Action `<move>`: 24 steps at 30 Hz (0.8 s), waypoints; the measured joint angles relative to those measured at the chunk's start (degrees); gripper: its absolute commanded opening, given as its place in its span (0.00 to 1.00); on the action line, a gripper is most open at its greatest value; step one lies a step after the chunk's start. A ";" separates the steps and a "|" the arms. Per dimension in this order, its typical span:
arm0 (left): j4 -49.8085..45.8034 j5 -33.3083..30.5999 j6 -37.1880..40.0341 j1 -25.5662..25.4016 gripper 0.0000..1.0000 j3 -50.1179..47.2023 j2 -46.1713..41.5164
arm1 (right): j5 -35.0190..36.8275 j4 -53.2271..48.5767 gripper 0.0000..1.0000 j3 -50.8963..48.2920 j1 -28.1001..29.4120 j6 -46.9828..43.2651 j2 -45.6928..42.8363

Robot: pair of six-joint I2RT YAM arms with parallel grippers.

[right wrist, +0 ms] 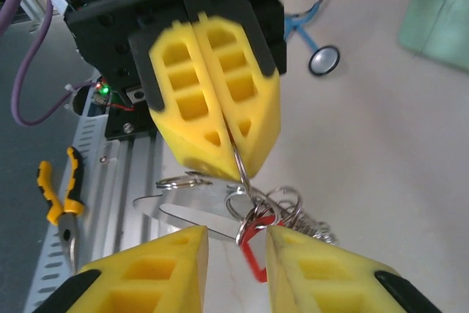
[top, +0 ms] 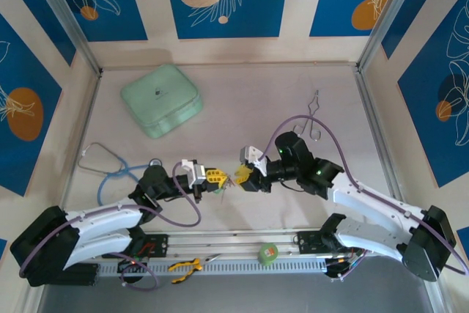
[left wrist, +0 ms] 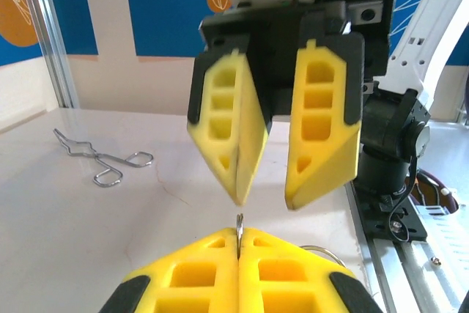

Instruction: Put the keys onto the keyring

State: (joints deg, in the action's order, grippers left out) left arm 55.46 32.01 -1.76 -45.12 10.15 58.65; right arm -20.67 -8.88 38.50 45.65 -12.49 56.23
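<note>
Pinching keyring [right wrist: 239, 170] in clamped left gripper [left wrist: 239, 245], mid-air, with right gripper [right wrist: 236, 238] part-open and empty around red key [right wrist: 253, 254] dangling off it. Looks mid-threading, red key seemingly on. Next: pinch blade, feed along ring, hold left clamp firm.

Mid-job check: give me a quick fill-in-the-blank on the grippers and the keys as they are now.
1. The left gripper is ___ (open or shut) on a thin metal ring.
2. The right gripper is ___ (open or shut).
3. The plastic key head hanging below the ring is coloured ___.
Missing words: shut; open; red.
</note>
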 measured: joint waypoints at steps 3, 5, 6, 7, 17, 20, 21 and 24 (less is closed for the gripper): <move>1.49 0.61 -1.16 0.00 0.00 0.00 1.18 | 1.42 0.70 0.27 0.00 0.46 -2.10 -0.55; 2.56 1.01 -1.75 0.00 0.00 0.00 2.05 | 2.01 0.74 0.27 0.00 0.87 -3.04 -0.46; 3.04 1.05 -2.19 0.00 0.00 0.00 2.54 | 2.23 0.81 0.27 0.00 1.20 -3.50 -0.35; 3.52 1.20 -2.51 0.00 0.00 0.00 3.02 | 2.34 0.98 0.27 0.00 1.55 -3.76 -0.11; 5.40 2.23 -4.02 0.00 0.00 0.00 4.17 | 4.79 3.48 0.11 0.00 2.78 -4.70 3.43; 5.33 2.29 -4.02 0.00 0.00 0.00 4.15 | 4.59 3.48 0.09 0.00 3.15 -4.96 3.56; 5.29 2.27 -4.02 0.00 0.00 0.00 4.15 | 4.35 3.50 0.12 0.00 3.17 -5.05 3.58; 5.20 2.75 -4.04 0.00 0.00 0.00 4.07 | 4.11 3.56 0.27 0.00 3.37 -5.27 3.56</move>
State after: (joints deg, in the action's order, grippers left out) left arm 60.66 34.76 -5.80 -45.12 10.15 62.72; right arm -16.56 -5.32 38.50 49.01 -17.76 59.79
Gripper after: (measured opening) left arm 0.059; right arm 0.189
